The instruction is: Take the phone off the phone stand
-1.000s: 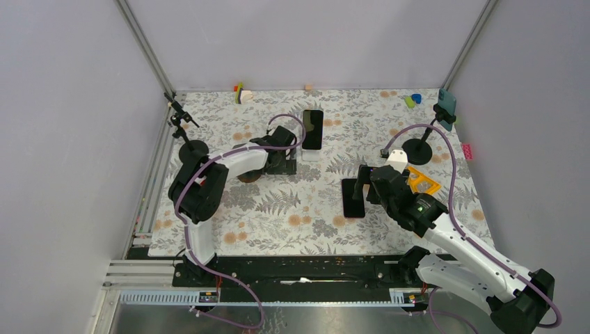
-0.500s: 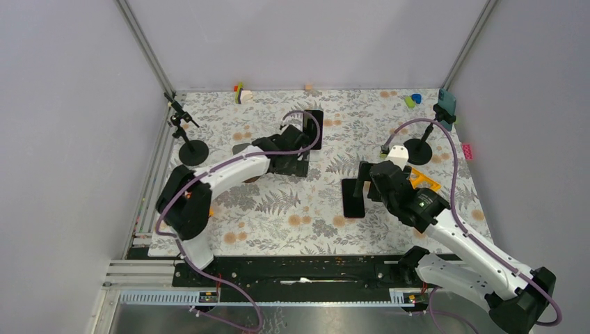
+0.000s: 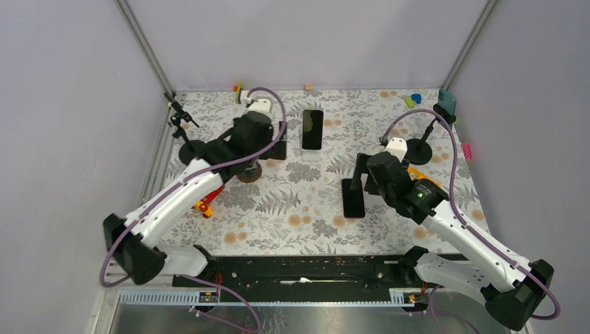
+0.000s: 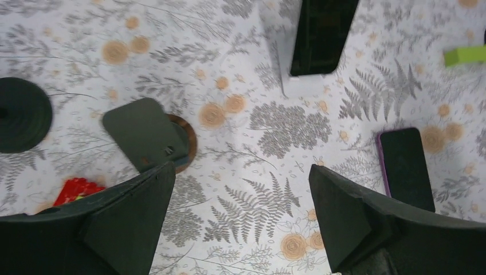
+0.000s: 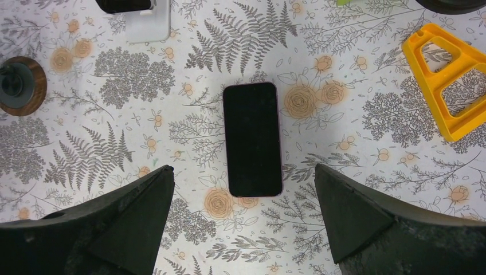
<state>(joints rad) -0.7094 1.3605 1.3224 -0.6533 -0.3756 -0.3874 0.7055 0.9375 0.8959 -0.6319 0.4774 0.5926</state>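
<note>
Left claw point(image 4: 240, 172): spread wide, empty. The phone point(image 4: 321, 34) leans in the white phone stand point(image 4: 298, 86), ahead-right of this claw. Right claw point(image 5: 243, 172): spread wide, empty, above a second phone point(image 5: 252, 137) lying flat.

The phone point(image 3: 312, 129) leans on the phone stand point(image 3: 310, 155) at the far middle of the table point(image 3: 278, 209); a second phone point(image 3: 353, 200) lies flat nearer and to the right; a triangular frame point(image 5: 412, 47) lies right of it; a disc point(image 3: 248, 174) sits left of the stand, with a tripod base point(image 3: 189, 150) further left.
</note>
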